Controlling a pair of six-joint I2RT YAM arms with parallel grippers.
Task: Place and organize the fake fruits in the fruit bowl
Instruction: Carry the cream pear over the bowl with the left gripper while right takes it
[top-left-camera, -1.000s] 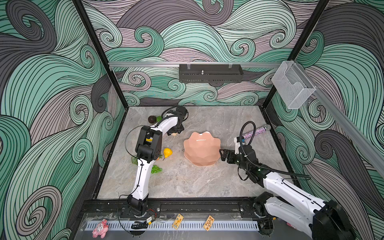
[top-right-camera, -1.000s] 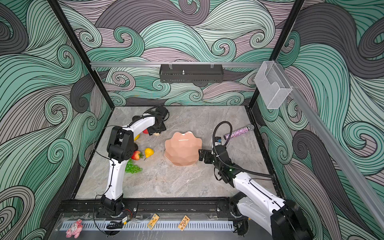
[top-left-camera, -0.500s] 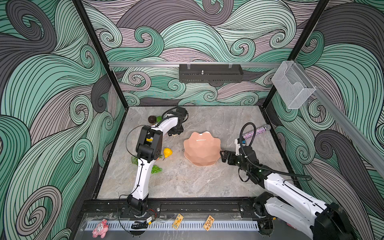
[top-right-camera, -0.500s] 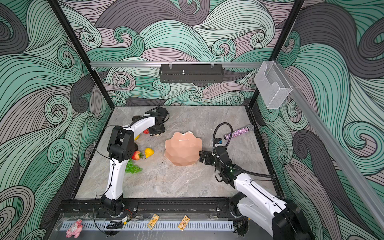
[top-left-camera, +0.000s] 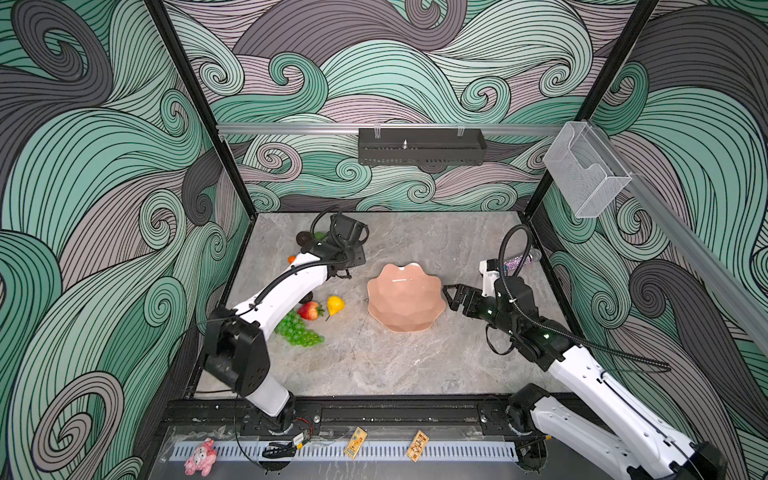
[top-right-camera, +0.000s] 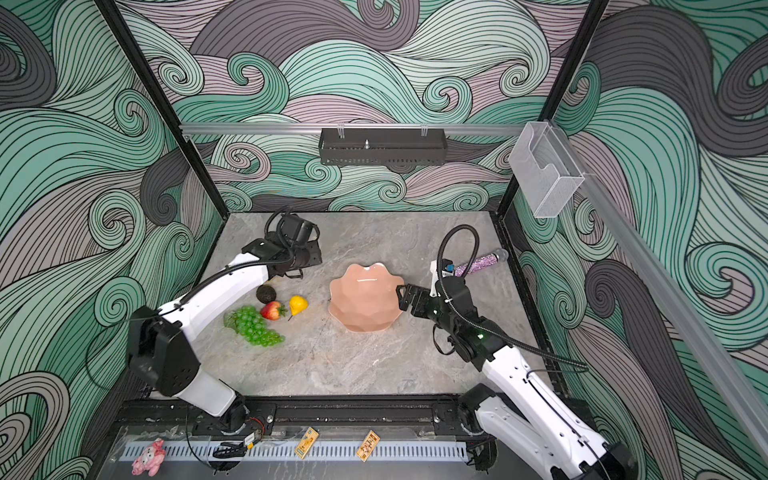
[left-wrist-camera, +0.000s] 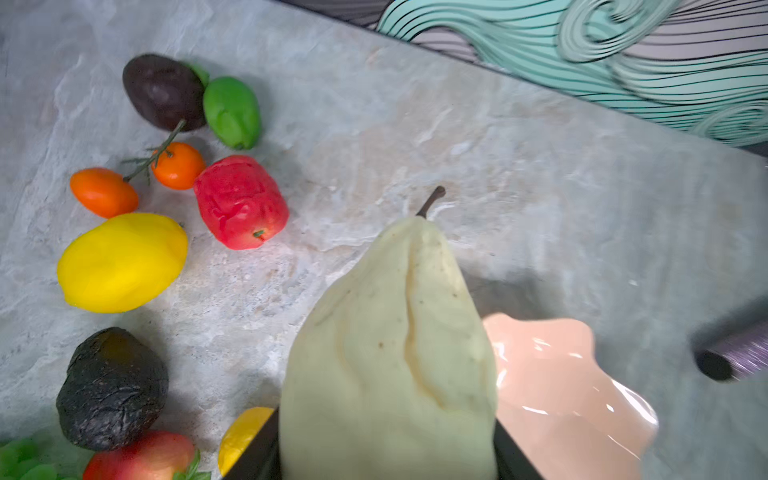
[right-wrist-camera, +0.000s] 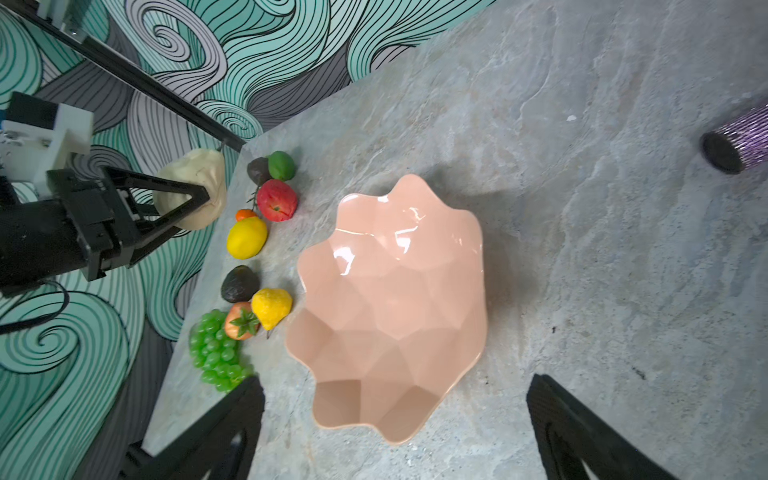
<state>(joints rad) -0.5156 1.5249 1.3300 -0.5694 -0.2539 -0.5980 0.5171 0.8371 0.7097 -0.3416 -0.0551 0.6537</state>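
The empty salmon-pink fruit bowl (top-left-camera: 405, 297) (top-right-camera: 365, 297) (right-wrist-camera: 395, 291) sits mid-table. My left gripper (left-wrist-camera: 386, 457) (right-wrist-camera: 195, 195) is shut on a pale beige pear-shaped fruit (left-wrist-camera: 395, 353) (right-wrist-camera: 191, 170), held off the table at the back left. Beneath it lie a red apple (left-wrist-camera: 241, 203), lemon (left-wrist-camera: 122, 262), two stemmed oranges (left-wrist-camera: 178, 165), lime (left-wrist-camera: 232, 112) and two avocados (left-wrist-camera: 162, 91). Grapes (top-left-camera: 297, 330), a strawberry (top-left-camera: 309, 311) and a small yellow pear (top-left-camera: 335, 304) lie left of the bowl. My right gripper (top-left-camera: 451, 297) (right-wrist-camera: 395, 386) stands open at the bowl's right rim.
A glittery purple cylinder (top-left-camera: 517, 262) (right-wrist-camera: 739, 141) lies at the right back of the table. A silver-white mesh basket (top-left-camera: 584, 174) hangs on the right wall and a black rack (top-left-camera: 422, 146) on the back wall. A pink plush pig (top-left-camera: 199, 457) lies in front of the table.
My left gripper's jaws have narrowed onto the pale pear-shaped fruit. The right arm has shifted only slightly beside the bowl.
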